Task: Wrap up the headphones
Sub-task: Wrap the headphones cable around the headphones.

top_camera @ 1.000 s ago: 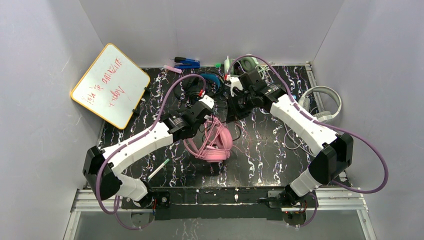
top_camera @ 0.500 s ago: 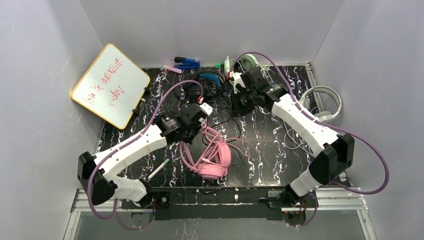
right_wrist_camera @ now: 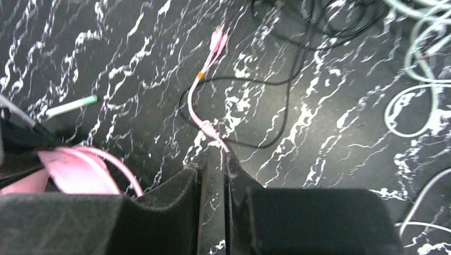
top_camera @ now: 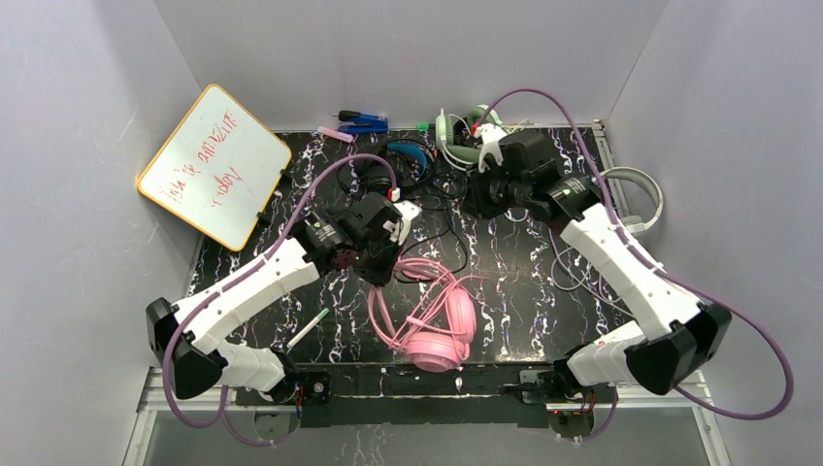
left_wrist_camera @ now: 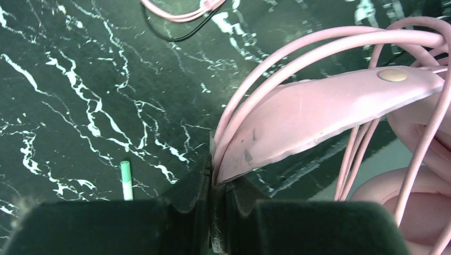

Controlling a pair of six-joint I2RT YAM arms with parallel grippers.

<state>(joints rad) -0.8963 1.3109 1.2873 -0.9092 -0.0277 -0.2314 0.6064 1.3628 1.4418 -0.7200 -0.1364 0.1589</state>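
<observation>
Left wrist view: the left gripper (left_wrist_camera: 215, 172) is pressed together on the flat pink band (left_wrist_camera: 314, 114) of the all-pink over-ear headphones (top_camera: 437, 325), with several turns of their thin cord caught beside it.

The headphones are at the front middle of the black table with white marble veins (top_camera: 524, 291), cups toward the near edge; I cannot tell if they rest on it. The right gripper (right_wrist_camera: 213, 159) shows only a narrow slit between its fingers. The loose pink cord tail (right_wrist_camera: 194, 109) is well below its tips, so it is not pinched. To wrap well, I think the left should hold the band firm while the right takes the tail and lays even turns, away from the thin black cords (right_wrist_camera: 287, 69). Plain grey walls (top_camera: 408, 58) close the table, and a yellow-framed whiteboard (top_camera: 213, 165) leans at the left.
</observation>
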